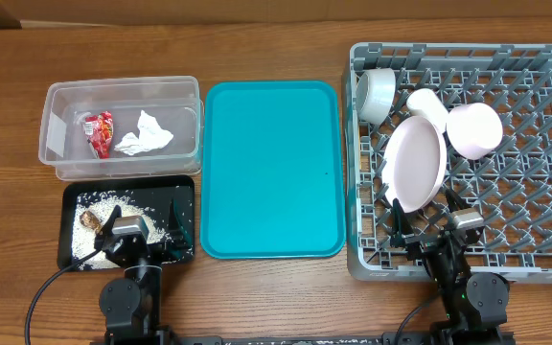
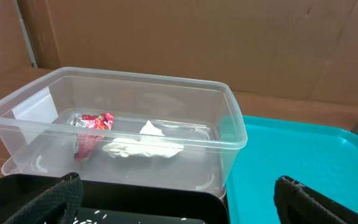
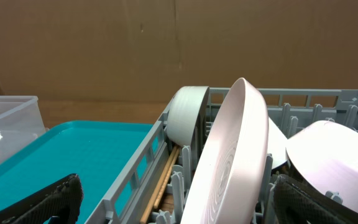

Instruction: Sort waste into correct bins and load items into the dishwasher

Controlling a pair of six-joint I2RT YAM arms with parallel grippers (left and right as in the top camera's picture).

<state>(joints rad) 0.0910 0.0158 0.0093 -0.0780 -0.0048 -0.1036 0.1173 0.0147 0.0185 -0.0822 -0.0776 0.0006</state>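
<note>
Overhead, the red wrapper (image 1: 99,132) and crumpled napkin (image 1: 144,136) lie in the clear tub (image 1: 56,105). The rice (image 1: 99,203) and brown lump (image 1: 91,219) sit on the black tray (image 1: 186,192) beside it, and the plate (image 1: 417,163), cup (image 1: 427,103), pink bowl (image 1: 474,129) and grey-white bowl (image 1: 377,93) stand in the dish rack (image 1: 544,192), right of the teal tray (image 1: 273,163). The left gripper (image 1: 144,220) hangs over the black tray, spread wide and empty; the right gripper (image 1: 429,218), equally spread, holds nothing at the rack's near edge, close to the plate.

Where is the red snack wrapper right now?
In the overhead view, the red snack wrapper lies inside the clear tub at the far left, just left of the crumpled white napkin, with the black tray on the tub's near side.
</note>
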